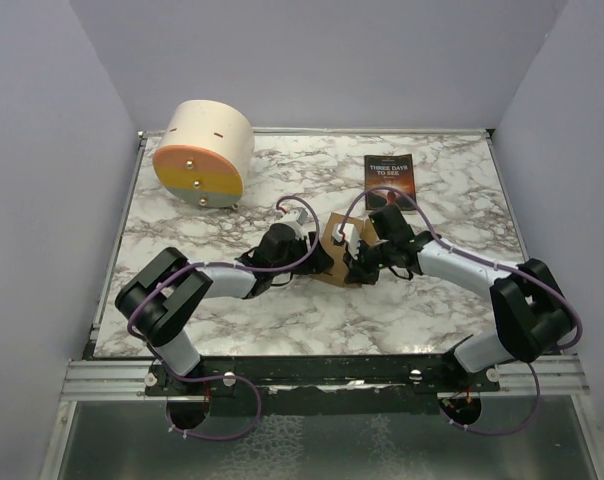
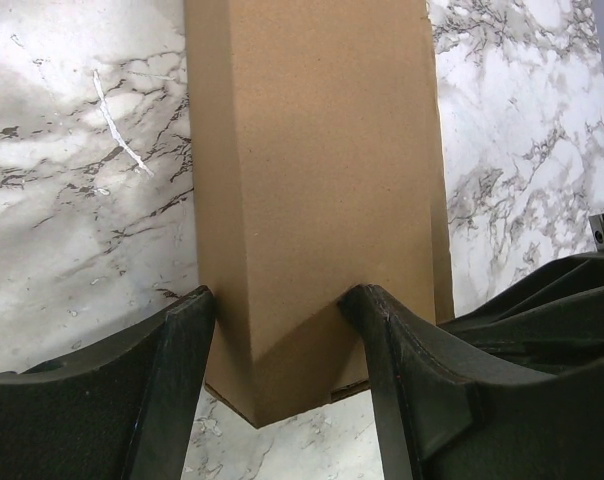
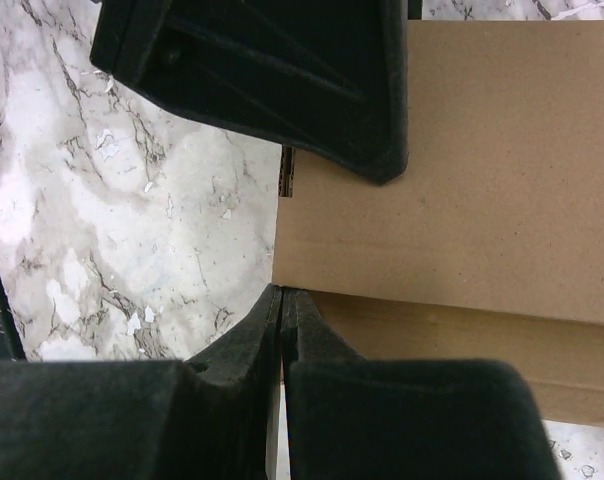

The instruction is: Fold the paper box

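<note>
Left fingers point(image 2: 177, 350) grip the paper box point(image 2: 312, 200); right fingers point(image 3: 317, 350) pressed together

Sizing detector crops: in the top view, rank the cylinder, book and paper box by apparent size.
1. cream cylinder, clearly largest.
2-3. dark book and paper box: not ranked, since the box is largely hidden.

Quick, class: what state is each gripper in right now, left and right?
Left gripper: closed on the paper box, gripping it from both sides.
Right gripper: shut, nothing visibly held, its tip at the box's edge.
</note>
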`<state>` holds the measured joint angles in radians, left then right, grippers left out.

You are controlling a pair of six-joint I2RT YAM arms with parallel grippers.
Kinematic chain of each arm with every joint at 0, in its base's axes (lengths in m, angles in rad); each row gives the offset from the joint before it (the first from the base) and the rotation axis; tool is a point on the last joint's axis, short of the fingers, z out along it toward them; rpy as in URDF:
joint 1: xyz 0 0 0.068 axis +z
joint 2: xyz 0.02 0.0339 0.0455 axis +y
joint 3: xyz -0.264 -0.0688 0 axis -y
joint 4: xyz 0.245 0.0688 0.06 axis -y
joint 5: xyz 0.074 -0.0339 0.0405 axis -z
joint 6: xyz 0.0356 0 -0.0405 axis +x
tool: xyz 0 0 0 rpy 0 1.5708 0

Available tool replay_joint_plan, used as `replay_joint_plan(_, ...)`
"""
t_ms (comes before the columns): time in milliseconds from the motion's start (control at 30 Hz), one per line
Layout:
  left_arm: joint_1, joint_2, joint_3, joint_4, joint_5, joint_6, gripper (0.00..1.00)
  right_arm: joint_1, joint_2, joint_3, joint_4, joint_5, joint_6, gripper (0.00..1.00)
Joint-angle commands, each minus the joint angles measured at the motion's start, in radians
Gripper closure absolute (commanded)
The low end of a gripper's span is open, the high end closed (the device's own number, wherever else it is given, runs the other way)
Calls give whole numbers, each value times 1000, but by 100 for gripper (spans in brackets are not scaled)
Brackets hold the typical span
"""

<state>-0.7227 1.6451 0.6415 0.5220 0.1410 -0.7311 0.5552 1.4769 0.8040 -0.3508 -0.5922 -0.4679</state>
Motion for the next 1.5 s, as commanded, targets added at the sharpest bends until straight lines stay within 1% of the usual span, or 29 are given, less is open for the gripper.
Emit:
replay_joint_plan(0, -23, 32, 7, -62, -8, 0, 39, 14, 22, 58, 31, -39, -5, 98)
replay_joint_plan(100, -26, 39, 10, -59, -10, -3, 39, 20, 51, 64, 18, -39, -10, 96)
replay_joint_plan(200, -27, 42, 9, -57, -13, -3, 39, 20, 71, 84, -32, -39, -21, 94)
replay_joint_plan(367, -26, 31, -1, -63, -22, 6, 39, 10, 26, 75, -87, -28, -49, 83)
replay_joint_plan(567, -26, 25, 1, -71, -27, 19, 39, -47, -6, 83, -142, -120, -92, 81)
replay_joint_plan(667, -26, 22, 3, -78, -30, 24, 38, -67, -19, 91, -177, -177, -120, 77)
replay_joint_plan(800, -23, 19, 12, -90, -34, 33, 38, -118, -47, 89, -214, -247, -163, 77)
replay_joint_plan(1000, -21, 21, 25, -98, -29, 46, 38, -129, -27, 47, -251, -243, -263, 77)
replay_joint_plan(1133, -19, 21, 27, -99, -29, 47, 38, -127, 2, 35, -228, -203, -246, 77)
replay_joint_plan(1367, -18, 28, 31, -93, -21, 47, 38, -118, 30, 27, -217, -195, -230, 77)
replay_joint_plan(1467, -17, 29, 33, -93, -20, 49, 38, -111, 51, 30, -212, -173, -219, 79)
